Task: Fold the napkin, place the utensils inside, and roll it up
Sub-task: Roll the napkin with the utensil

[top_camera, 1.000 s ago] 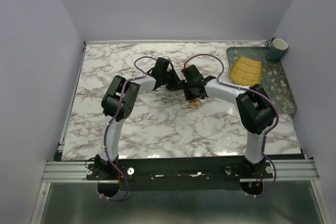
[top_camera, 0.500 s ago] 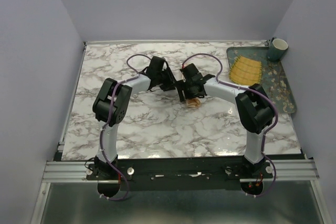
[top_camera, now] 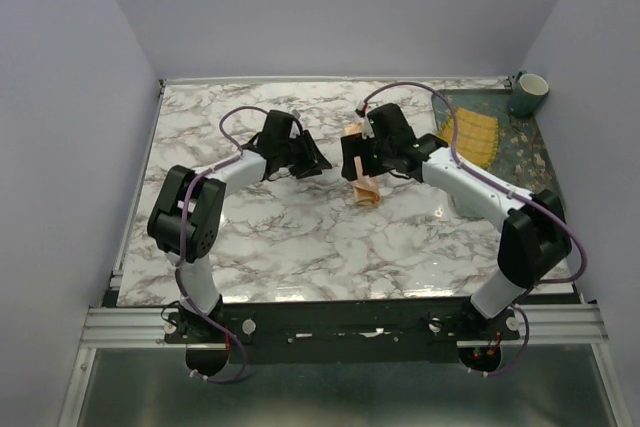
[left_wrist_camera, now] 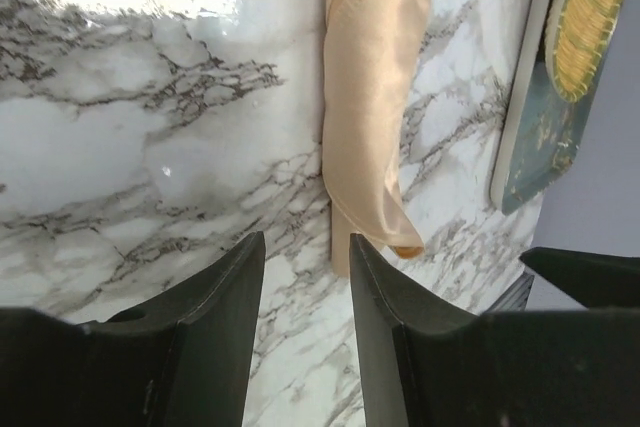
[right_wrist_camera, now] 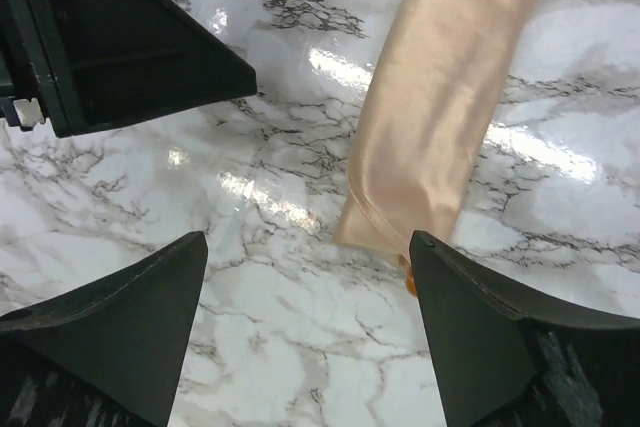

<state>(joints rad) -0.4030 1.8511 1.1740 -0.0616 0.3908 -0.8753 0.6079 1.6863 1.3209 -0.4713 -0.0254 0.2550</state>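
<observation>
Starting at the near edge, both arms rise from their bases and reach away over the marble table, which lies bare and wide on the near side of the napkin. The napkin lies rolled into a slim tube on the marble, touched by neither arm, with a small orange tip peeking from its nearer end. The left arm bends at a raised elbow well left of the napkin, and the left gripper hangs just left of the roll, fingers parted by a narrow gap with nothing between them. The right arm stretches in a long slant from the right, and the right gripper hovers above the roll's nearer end, jaws spread wide and empty. Right of the napkin, a tray runs along the table's right edge, carrying a yellow checked cloth. Beyond that, a cup stands at the far right corner.
</observation>
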